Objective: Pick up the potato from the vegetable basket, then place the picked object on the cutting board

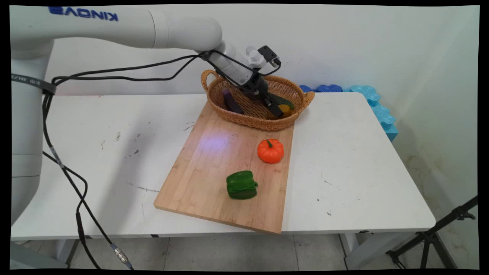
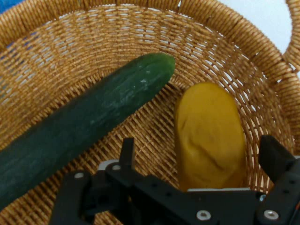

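My gripper point(image 1: 276, 107) reaches down into a wicker basket point(image 1: 250, 121) at the far end of a wooden board point(image 1: 206, 168). It is open, and a yellow oblong vegetable point(image 2: 208, 133) lies between its two fingers point(image 2: 126, 151), apart from both. A dark green cucumber point(image 2: 89, 122) lies slantwise just left of the left finger in the hand view. In the main view the yellow vegetable point(image 1: 286, 111) and the cucumber point(image 1: 285, 101) show beside the fingertips, and a dark purple eggplant point(image 1: 231, 101) leans in the basket's left part.
An orange toy pumpkin point(image 1: 270, 151) and a green bell pepper point(image 1: 242, 185) sit on the board nearer the front. Blue foam pieces point(image 1: 376, 105) lie at the table's far right corner. A black tripod point(image 1: 433, 236) stands at the lower right, off the table.
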